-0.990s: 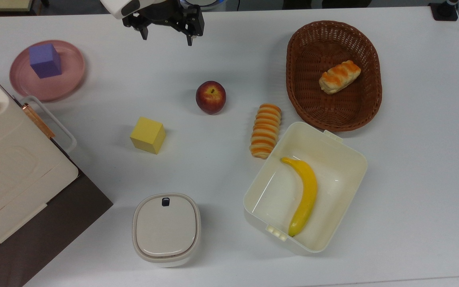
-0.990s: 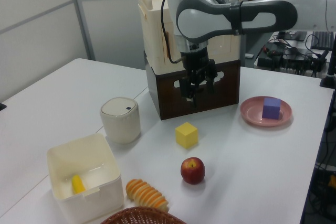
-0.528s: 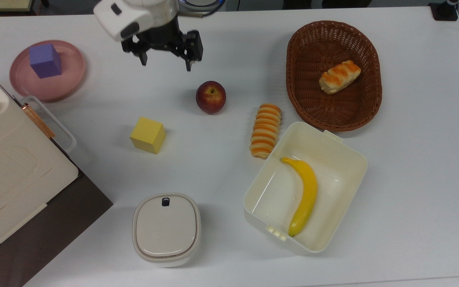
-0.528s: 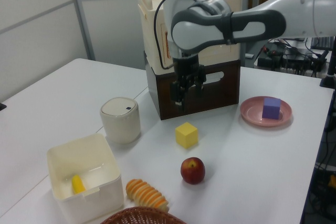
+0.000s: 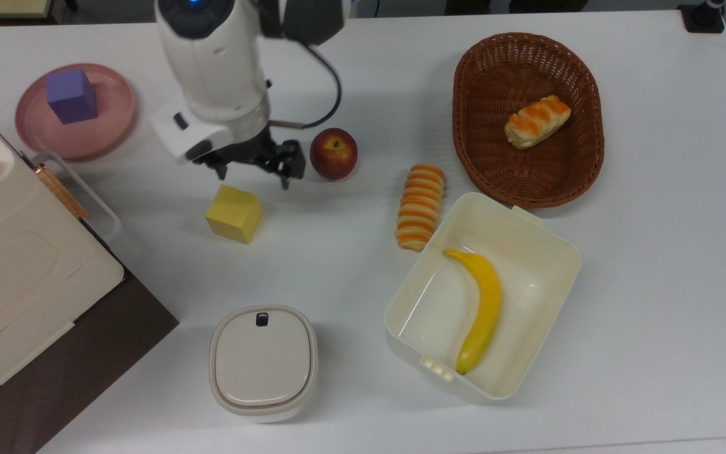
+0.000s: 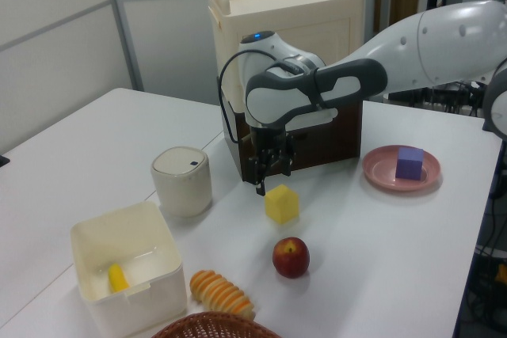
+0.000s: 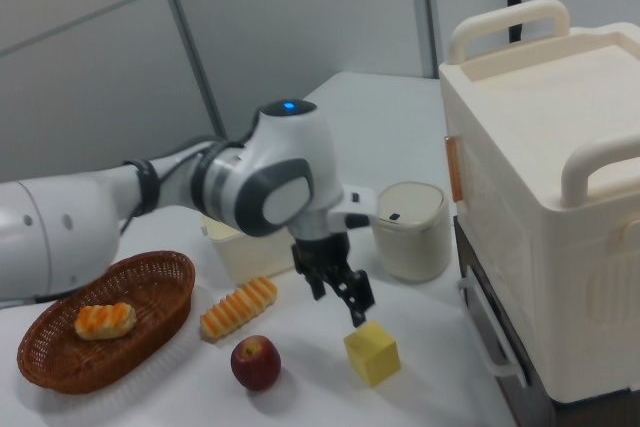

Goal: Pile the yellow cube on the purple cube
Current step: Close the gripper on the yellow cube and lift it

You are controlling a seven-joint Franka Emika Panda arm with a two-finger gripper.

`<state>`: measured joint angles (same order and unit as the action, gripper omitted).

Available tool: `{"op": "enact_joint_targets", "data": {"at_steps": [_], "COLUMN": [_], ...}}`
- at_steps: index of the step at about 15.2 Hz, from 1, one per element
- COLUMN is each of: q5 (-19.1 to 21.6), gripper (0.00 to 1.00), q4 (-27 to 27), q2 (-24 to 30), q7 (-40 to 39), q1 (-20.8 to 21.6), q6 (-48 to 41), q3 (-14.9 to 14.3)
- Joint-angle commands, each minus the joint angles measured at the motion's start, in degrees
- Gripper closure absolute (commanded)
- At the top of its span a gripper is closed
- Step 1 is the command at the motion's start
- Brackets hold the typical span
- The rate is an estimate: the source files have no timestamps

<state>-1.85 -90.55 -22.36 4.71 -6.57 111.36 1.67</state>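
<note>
Moved since earlier: the arm has swung from the top view's upper edge down toward the yellow cube (image 5: 234, 213); the end effector (image 5: 254, 173) now sits just above and beside it, between cube and apple (image 5: 333, 153). Nothing else on the tabletop (image 5: 653, 265) has shifted.

End effector: fingers spread wide, nothing between them. In the left view it (image 6: 267, 177) hangs just up-left of the cube (image 6: 282, 203); in the right view it (image 7: 347, 304) is just above the cube (image 7: 372, 353), apart from it.

Yellow cube: rests flat on the tabletop, turned slightly askew to the table edges, untouched. Taking it as the landmark in the top view: apple up-right and near; striped bread roll (image 5: 420, 206) well to the right; lidded round container (image 5: 263, 362) below.

Purple cube: (image 5: 71, 95) sits on the pink plate (image 5: 111, 126), well up-left of the yellow cube in the top view; its top face is bare.

Handling, as a judgement: the yellow cube looks rigid, light and matte, so not slippery or fragile. Best taken across two opposite flat side faces, near mid-height, with the fingers turned to match its skew; a corner grip would likely twist it.

Step in hand: approach to the grasp; descent and closing not yet done.

Risk: the plate's raised rim and the small landing face call for a square, centred release.
</note>
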Motion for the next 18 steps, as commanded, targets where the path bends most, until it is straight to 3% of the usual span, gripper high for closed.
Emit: {"op": "enact_joint_targets", "data": {"at_steps": [1, 8, 9, 11, 12, 15, 18], "q5": [-1.84, -3.69, -3.86, -4.04, -4.13, -4.04, -4.04], "gripper": [0.0, 0.0, 0.14, 0.55, 0.65, 0.68, 0.68], "q4": [0.03, -0.59, -0.76, -1.03, -0.94, -1.38, -4.09], "q2": [-2.86, -6.91, -7.0, -6.91, -6.74, -4.81, 1.15], "q7": [-0.58, -0.58, -1.01, -1.37, -2.07, -4.27, -9.69], "q1": [-1.07, -1.51, -1.51, -1.69, -1.69, -2.82, -6.24], "q6": [4.47, 7.12, 7.12, 7.12, 7.03, 5.46, 1.42], "q3": [-0.97, -1.06, -1.06, -1.06, -1.06, -1.15, -1.15]}}
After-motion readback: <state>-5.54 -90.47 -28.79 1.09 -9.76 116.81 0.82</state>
